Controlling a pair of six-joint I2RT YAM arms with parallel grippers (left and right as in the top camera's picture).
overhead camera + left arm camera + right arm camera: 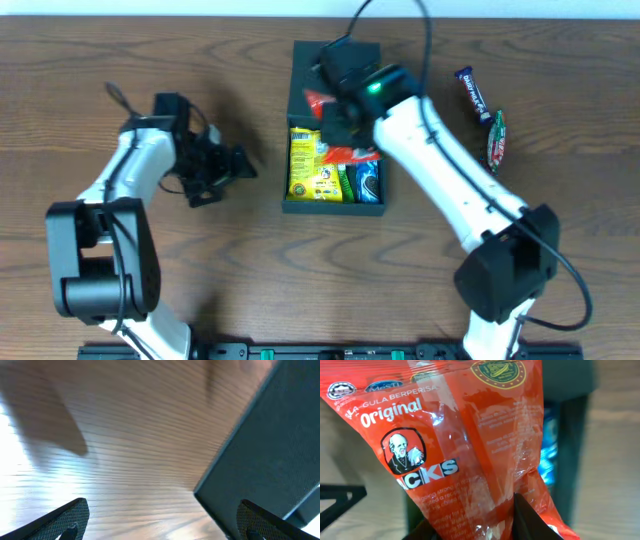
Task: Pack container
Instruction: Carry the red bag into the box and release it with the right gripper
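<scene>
The container (298,62) is a dark teal-black square box at the table's middle, its flap lid open toward the back. Inside lie a yellow packet (306,162), a green packet (345,184) and a blue packet (368,183). My right gripper (338,118) hovers over the box, shut on an orange-red snack packet (465,445) marked "Original", which hangs over the box's contents (318,100). My left gripper (222,168) is open and empty above the wood left of the box; the box's dark wall (272,455) fills the right of the left wrist view.
Two more snacks lie on the table right of the box: a dark blue bar (472,93) and a green-red packet (496,140). The table is brown wood (100,60). A black cable runs from the back to the right arm.
</scene>
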